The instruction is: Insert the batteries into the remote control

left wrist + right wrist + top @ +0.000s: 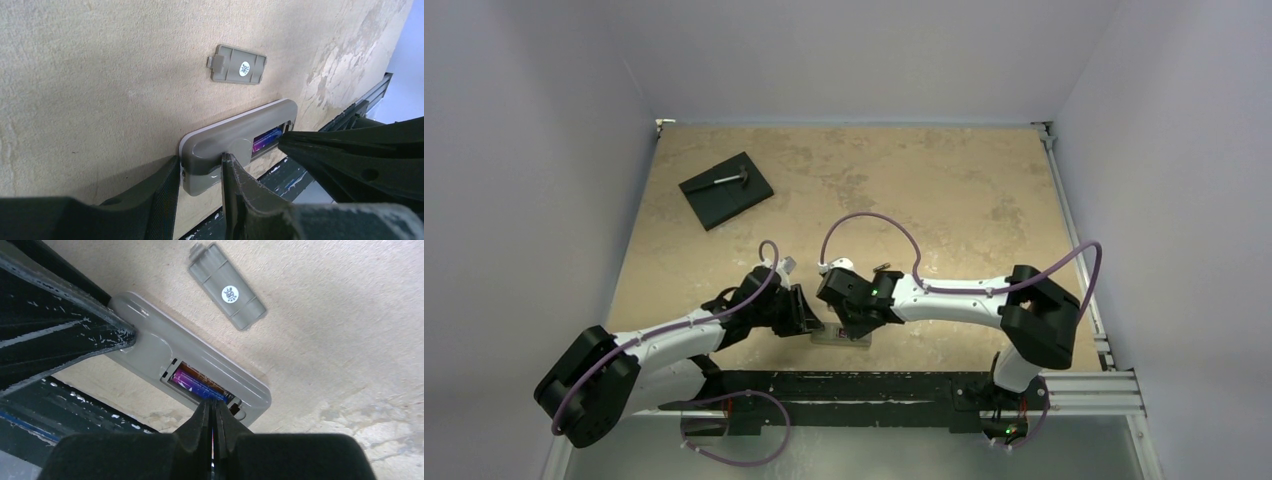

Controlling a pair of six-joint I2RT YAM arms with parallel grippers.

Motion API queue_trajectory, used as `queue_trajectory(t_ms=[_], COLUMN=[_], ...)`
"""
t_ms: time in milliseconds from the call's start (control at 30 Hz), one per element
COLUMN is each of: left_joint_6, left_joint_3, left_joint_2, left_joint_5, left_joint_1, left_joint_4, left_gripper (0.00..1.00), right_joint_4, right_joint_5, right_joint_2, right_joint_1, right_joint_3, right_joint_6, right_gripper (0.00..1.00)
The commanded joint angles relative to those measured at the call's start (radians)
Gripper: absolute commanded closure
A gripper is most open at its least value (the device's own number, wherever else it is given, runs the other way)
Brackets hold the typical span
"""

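Jaws, right gripper (212, 409): pressed together to a single point and holding nothing. The tip bears on the end of the purple battery (195, 385), lower middle of the right wrist view.
Jaws, left gripper (199, 167): part-way closed across the near end of the remote control (225, 132), one finger at the short end, the other over the grey back; it reads as a steadying clamp.
Batteries (202, 381): the purple one lies lengthwise in the recess. A gold-brown strip just behind it looks like the second cell.
Remote control, place: face down on the tabletop (325, 340), grey back up and recess uncovered. In the top view it sits low in the middle of the frame, between the two wrists.
Battery cover (227, 287): loose on the tabletop, near the remote control but apart from it, upper middle of both wrist views.
Black slab (724, 205): upper left of the top view, well apart, with a small grey tool (729, 180) lying on it.
Done: both cells appear to be in the recess.
Left: by my judgement, a last push to bed the purple cell flat. The tip hides that end, so I cannot tell whether it is seated — and the cover is not yet back on.
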Motion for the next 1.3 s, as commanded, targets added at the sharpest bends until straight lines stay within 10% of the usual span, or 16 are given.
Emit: queue_trajectory(t_ms=[0, 833, 1267], left_joint_6=[0.063, 0.0, -0.158], left_joint_3=[0.012, 0.113, 0.015], left_joint_2=[0.005, -0.124, -0.132], left_joint_5=[-0.071, 0.05, 0.261], left_joint_1=[-0.02, -0.024, -0.038], left_joint_4=[-0.149, -0.397, -0.183], left_gripper=[0.69, 0.43, 0.38], right_joint_4=[-0.066, 0.042, 0.168], right_joint_5=[0.092, 0.082, -0.053], right_joint_2=[-0.054, -0.118, -0.071], right_joint_1=[0.003, -0.134, -0.222], right_joint_3=[0.07, 0.008, -0.059], right_joint_6=[-0.019, -0.146, -0.207], right_gripper=[0.92, 0.77, 0.78])
